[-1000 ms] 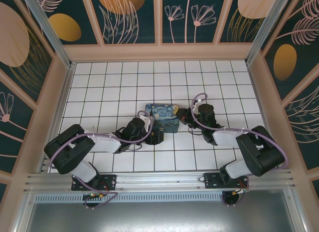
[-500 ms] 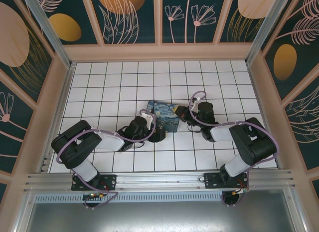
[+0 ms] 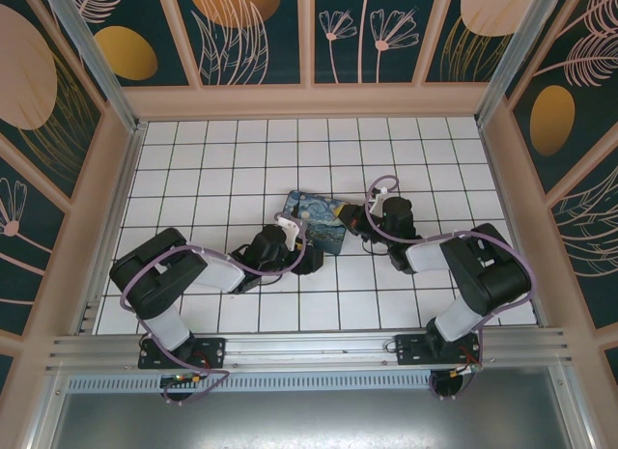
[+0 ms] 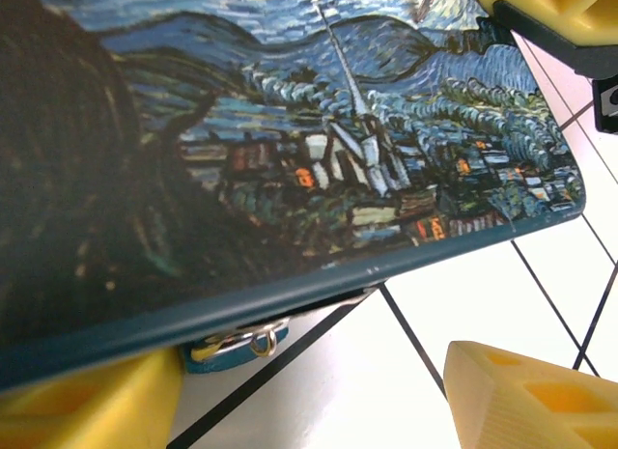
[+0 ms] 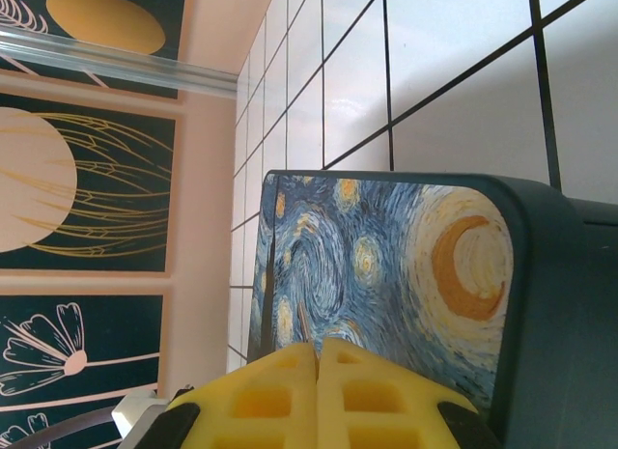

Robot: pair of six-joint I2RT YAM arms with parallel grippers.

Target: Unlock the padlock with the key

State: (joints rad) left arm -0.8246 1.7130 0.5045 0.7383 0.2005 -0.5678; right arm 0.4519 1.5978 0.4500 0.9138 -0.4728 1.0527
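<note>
The left tool (image 4: 309, 372) stands wide open, its yellow fingers (image 4: 526, 401) set well apart over a white tile and gripping nothing. Just beside one finger, the blue padlock (image 4: 224, 355) lies on the desk (image 4: 454, 294), tucked under the raised edge of the starry-night box (image 4: 290, 159) with its thin metal shackle peeking out. The right tool (image 5: 319, 357) is pressed fully shut, its fingertips together at the box's painted face near the crescent moon. Whether it pinches anything, I cannot tell.
</note>
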